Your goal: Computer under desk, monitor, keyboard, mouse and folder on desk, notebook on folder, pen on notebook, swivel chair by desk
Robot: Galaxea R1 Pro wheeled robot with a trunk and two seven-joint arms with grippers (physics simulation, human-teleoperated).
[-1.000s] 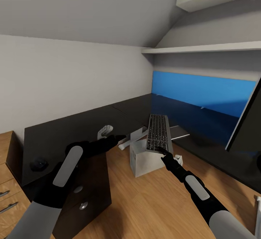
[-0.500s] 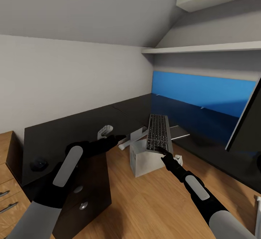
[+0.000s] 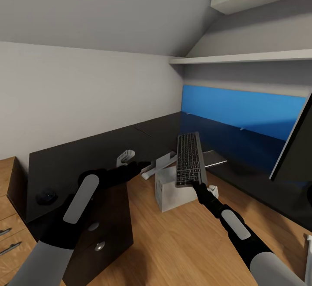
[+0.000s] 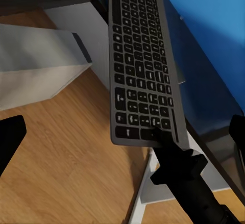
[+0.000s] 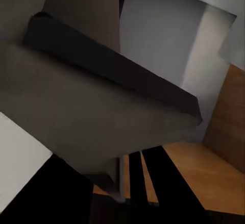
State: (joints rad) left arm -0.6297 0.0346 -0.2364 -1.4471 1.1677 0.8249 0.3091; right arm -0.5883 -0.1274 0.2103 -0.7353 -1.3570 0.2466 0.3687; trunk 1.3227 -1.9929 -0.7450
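My right gripper (image 3: pixel 196 185) is shut on the near short edge of the grey keyboard (image 3: pixel 190 159). It holds the keyboard tilted up in the air above a white computer case (image 3: pixel 170 194) on the wooden floor. In the left wrist view the keyboard (image 4: pixel 140 60) has its keys facing the camera, and the right gripper (image 4: pixel 164 138) pinches its end. The right wrist view looks at the keyboard's grey underside (image 5: pixel 76 106). My left gripper (image 3: pixel 145 164) hovers open left of the keyboard, its fingers (image 4: pixel 10 137) spread wide. A black mouse (image 3: pixel 47 196) lies on the black desk (image 3: pixel 86 151). The monitor (image 3: pixel 297 147) stands at the right edge.
A blue panel (image 3: pixel 242 112) backs the desk's far corner, and two white shelves (image 3: pixel 242 57) hang above it. A black drawer unit (image 3: pixel 104 229) stands under the desk beneath my left arm. A wooden dresser (image 3: pixel 8 229) is at the left. White parts (image 3: pixel 125 156) lie near the desk edge.
The right gripper has tipped the keyboard up a little more steeply. The left arm has stayed still.
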